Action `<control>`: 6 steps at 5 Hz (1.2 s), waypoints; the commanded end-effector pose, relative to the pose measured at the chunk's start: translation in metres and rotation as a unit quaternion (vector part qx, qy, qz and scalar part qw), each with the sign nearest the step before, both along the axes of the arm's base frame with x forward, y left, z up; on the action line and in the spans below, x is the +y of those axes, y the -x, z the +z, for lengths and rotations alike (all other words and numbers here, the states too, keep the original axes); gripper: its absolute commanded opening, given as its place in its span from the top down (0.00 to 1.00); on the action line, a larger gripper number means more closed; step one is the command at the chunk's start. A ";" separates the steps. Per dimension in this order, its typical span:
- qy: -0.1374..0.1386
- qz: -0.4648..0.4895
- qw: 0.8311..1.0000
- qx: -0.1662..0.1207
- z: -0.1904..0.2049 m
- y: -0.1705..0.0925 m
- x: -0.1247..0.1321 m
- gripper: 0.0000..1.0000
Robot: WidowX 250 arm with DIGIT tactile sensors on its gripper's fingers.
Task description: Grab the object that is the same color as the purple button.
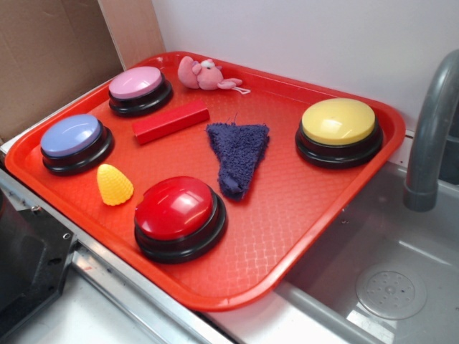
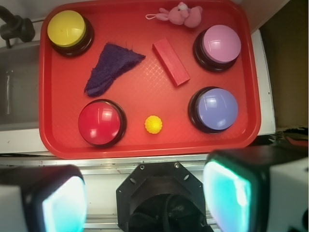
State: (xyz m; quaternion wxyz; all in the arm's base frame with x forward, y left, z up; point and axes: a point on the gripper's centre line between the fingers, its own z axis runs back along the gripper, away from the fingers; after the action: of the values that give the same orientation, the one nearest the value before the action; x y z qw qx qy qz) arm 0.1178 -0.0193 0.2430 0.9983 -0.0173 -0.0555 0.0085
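A dark indigo-purple fuzzy cloth (image 1: pixel 237 155), roughly triangular, lies flat in the middle of the red tray (image 1: pixel 301 236); the wrist view shows the cloth (image 2: pixel 110 67) at upper left. The purple button (image 1: pixel 72 137) is a periwinkle dome on a black base at the tray's left; the wrist view has this purple button (image 2: pixel 217 108) at right. My gripper (image 2: pixel 147 193) hangs high above the tray's near edge, open, with nothing between its pads (image 2: pixel 227 191). It does not show in the exterior view.
On the tray also sit a red button (image 1: pixel 177 210), a yellow button (image 1: pixel 338 125), a pink button (image 1: pixel 138 85), a red block (image 1: pixel 171 120), a pink plush toy (image 1: pixel 204 74) and a small yellow corn-shaped piece (image 1: pixel 114 185). A grey faucet (image 1: pixel 430 136) and sink (image 1: pixel 391 290) lie right.
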 end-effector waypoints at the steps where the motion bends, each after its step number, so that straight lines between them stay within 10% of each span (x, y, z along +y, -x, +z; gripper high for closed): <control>1: 0.000 0.000 1.000 0.000 0.000 0.000 0.000 0.00; 4: 0.048 0.136 0.986 -0.085 -0.003 -0.057 -0.078 0.00; 6: 0.028 0.256 0.964 -0.073 -0.073 -0.100 -0.099 0.00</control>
State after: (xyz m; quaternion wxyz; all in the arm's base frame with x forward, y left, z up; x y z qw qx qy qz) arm 0.2085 -0.1242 0.1616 0.9588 -0.0165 -0.1186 0.2575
